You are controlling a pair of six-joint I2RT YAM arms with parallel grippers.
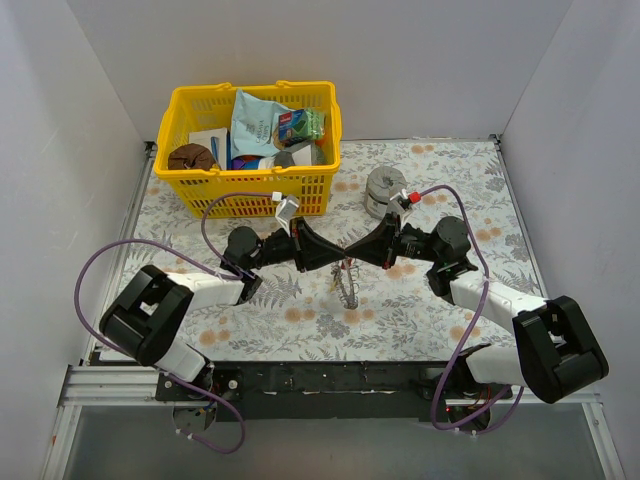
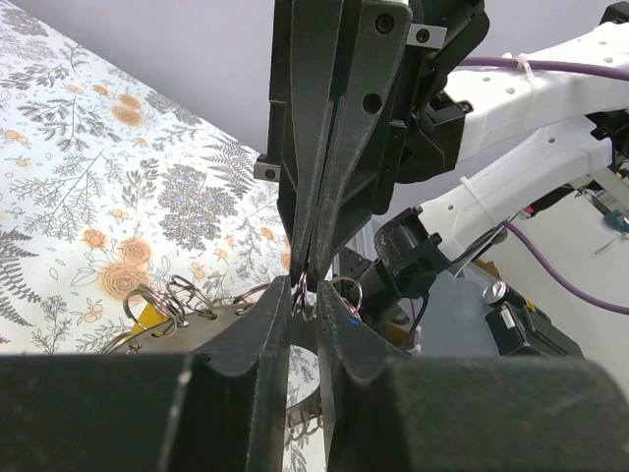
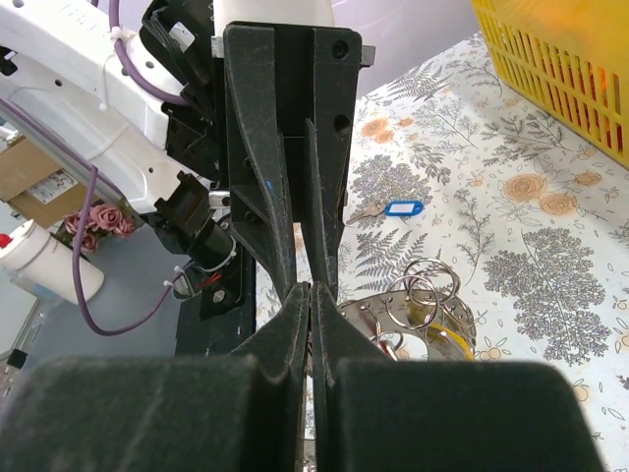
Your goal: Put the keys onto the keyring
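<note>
The keyring (image 1: 348, 285), a flat silver ring carrying several small wire split rings, hangs well above the table between my two grippers. It also shows in the left wrist view (image 2: 221, 320) and the right wrist view (image 3: 432, 329), with a yellow tag (image 3: 450, 341) on it. My left gripper (image 2: 305, 295) is nearly shut, pinching thin wire rings at the keyring's edge. My right gripper (image 3: 311, 290) meets it tip to tip and is shut tight on a thin sliver of metal. A key with a blue tag (image 3: 398, 208) lies on the table.
A yellow basket (image 1: 200, 97) full of packets stands at the back left. A squat grey metal cylinder (image 1: 383, 190) stands behind the grippers. White walls enclose the floral table on three sides.
</note>
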